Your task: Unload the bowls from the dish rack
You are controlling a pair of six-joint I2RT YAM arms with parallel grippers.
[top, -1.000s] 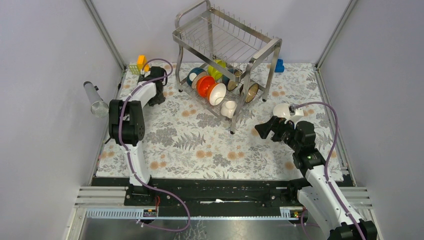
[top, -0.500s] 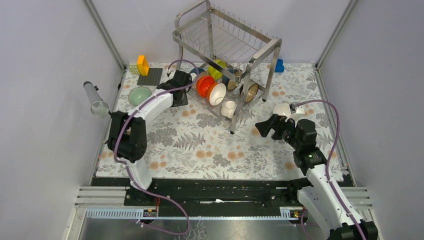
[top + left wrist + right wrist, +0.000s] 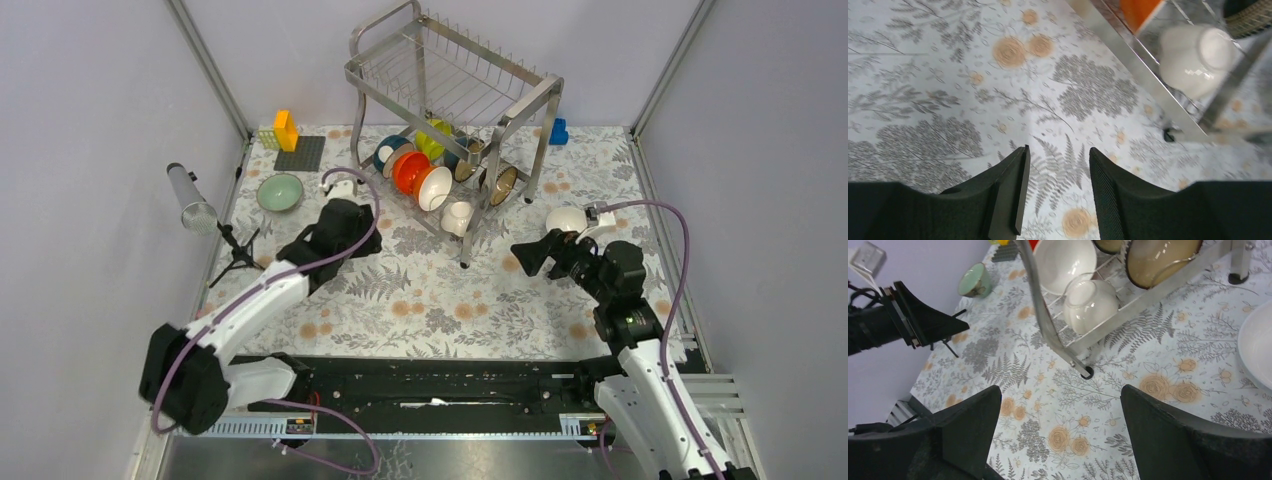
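Now the left arm has swung back from the far left corner toward the middle. The left gripper [image 3: 1058, 156] hangs over the mat [image 3: 420, 290], just short of the rack's front edge. Its fingers [image 3: 1010, 192] stand partly apart with only the fern print between them, holding nothing. They look to be widening as it travels.

The right gripper [image 3: 1060, 390] has hardly stirred. It hovers on its own side with its jaws spread as wide as they go, empty and touching nothing. A white bowl [image 3: 566, 220] sits on the mat just behind it.

Farther off on the left, where that arm was a second ago, a green bowl [image 3: 280, 192] rests upright on the mat, well apart from the rack [image 3: 452, 75].

So two bowls are out, by my reckoning. The rest are on edge in the lower tier: an orange bowl [image 3: 409, 172], white ones beside it, blue and yellow-green behind, brown to the right. The top tier is bare. I'd guess the left arm is heading in for its next pick.
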